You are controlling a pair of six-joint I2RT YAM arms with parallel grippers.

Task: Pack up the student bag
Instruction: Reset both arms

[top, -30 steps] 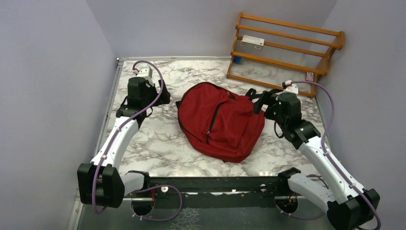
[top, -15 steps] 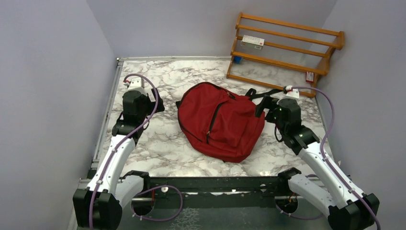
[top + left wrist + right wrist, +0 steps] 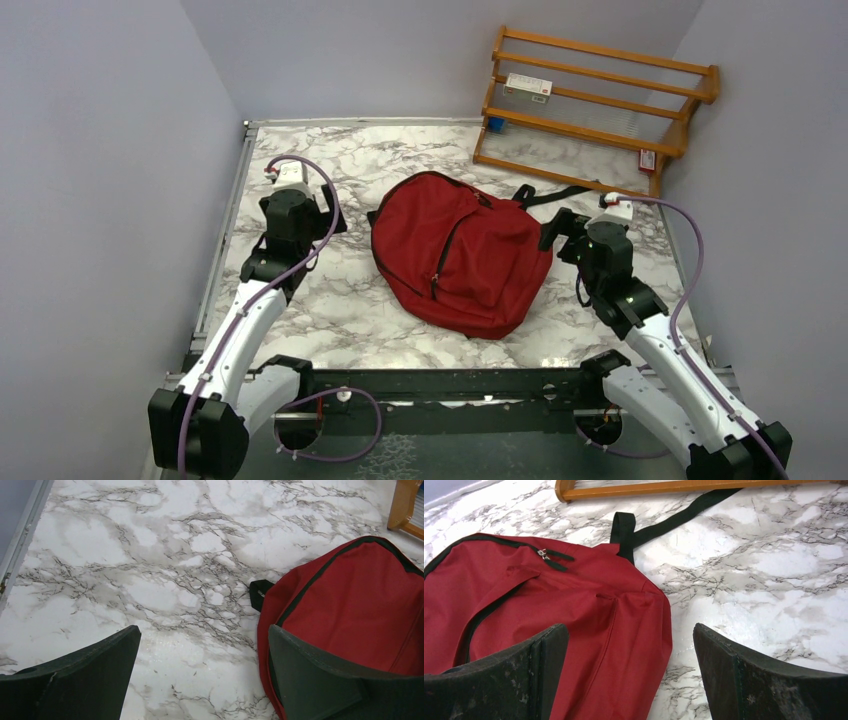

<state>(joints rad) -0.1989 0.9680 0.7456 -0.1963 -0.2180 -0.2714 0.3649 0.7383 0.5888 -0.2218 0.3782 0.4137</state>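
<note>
The student bag (image 3: 460, 255) is a dark-red backpack lying flat in the middle of the marble table, its zippers closed. It also shows in the left wrist view (image 3: 360, 600) and in the right wrist view (image 3: 549, 605). A black strap (image 3: 674, 520) trails from its top toward the rack. My left gripper (image 3: 322, 208) is open and empty, just left of the bag; in the left wrist view (image 3: 204, 645) its jaws stand wide over bare marble. My right gripper (image 3: 560, 232) is open and empty at the bag's right edge; in the right wrist view (image 3: 630, 642) it hovers over the bag's edge.
A wooden rack (image 3: 595, 105) leans at the back right, with a white box (image 3: 527, 86) on its shelf; its frame shows in the right wrist view (image 3: 634, 487). Grey walls close in on the table's left, back and right.
Both arms have shifted and turned only a little. The right gripper is still at the bag's right side. The bag has not moved.
</note>
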